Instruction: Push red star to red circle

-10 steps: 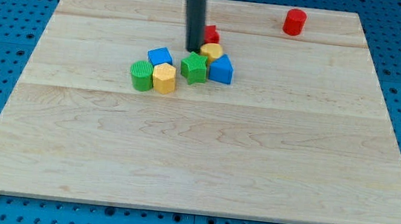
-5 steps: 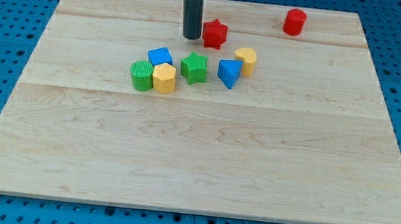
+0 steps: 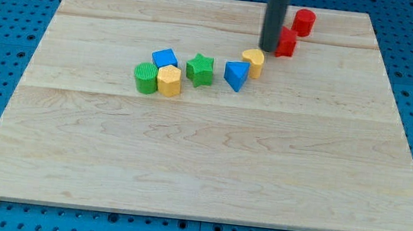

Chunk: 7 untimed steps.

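Note:
The red star (image 3: 286, 42) lies near the view's top right of the wooden board (image 3: 203, 146), partly hidden behind my rod. The red circle (image 3: 303, 23) stands just up and to the right of it, with a small gap or none between them; I cannot tell which. My tip (image 3: 269, 48) touches the star's left side. The yellow rounded block (image 3: 253, 61) sits just below and left of my tip.
A blue triangular block (image 3: 234, 75), a green star (image 3: 200, 69), a blue cube (image 3: 165, 58), a yellow hexagonal block (image 3: 168, 81) and a green cylinder (image 3: 146, 78) lie in a loose row, all but the triangular block left of the board's centre.
My tip has swept right from the star's left side, and the red star has slid right and slightly up to beside the red circle. The other blocks have stayed put in the last half second.

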Each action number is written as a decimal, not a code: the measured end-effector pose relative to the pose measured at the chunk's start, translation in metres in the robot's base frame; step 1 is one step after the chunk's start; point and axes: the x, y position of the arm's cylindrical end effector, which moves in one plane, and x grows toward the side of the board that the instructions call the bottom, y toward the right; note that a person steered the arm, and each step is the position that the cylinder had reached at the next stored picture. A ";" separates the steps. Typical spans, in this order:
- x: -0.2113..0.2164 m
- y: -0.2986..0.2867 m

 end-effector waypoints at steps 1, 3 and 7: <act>0.000 0.010; 0.027 0.021; -0.007 0.029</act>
